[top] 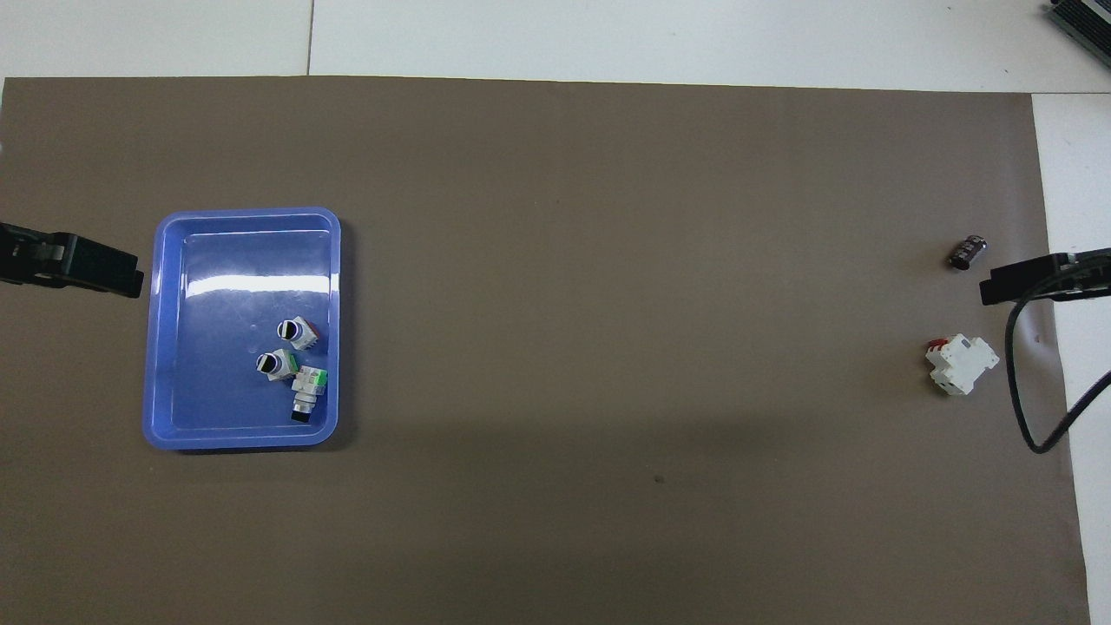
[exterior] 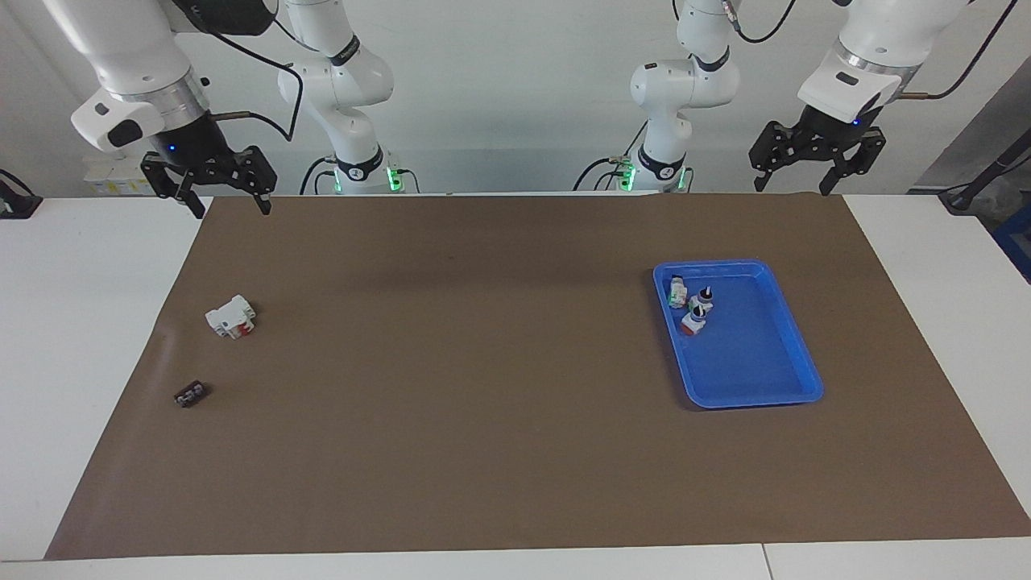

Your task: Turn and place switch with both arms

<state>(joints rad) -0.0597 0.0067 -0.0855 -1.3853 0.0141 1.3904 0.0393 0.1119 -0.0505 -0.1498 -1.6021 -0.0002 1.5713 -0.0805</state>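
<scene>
The switch [exterior: 693,324] [top: 298,332], with an orange end block and a black-and-white knob, stands in the blue tray [exterior: 749,400] [top: 243,213]. Of the three switches in the tray it is the farthest from the robots. My left gripper [exterior: 791,187] hangs open and empty over the mat's side edge, well above the tray; in the overhead view one of its fingers [top: 104,271] shows beside the tray. My right gripper [exterior: 231,208] hangs open and empty over the mat's side edge at the right arm's end, one finger [top: 1020,279] showing from above.
Two green-and-white switches [top: 291,378] lie in the tray next to the orange one. At the right arm's end of the brown mat lie a white blocky part with red marks [exterior: 231,316] [top: 959,365] and a small dark part [exterior: 190,394] [top: 967,252].
</scene>
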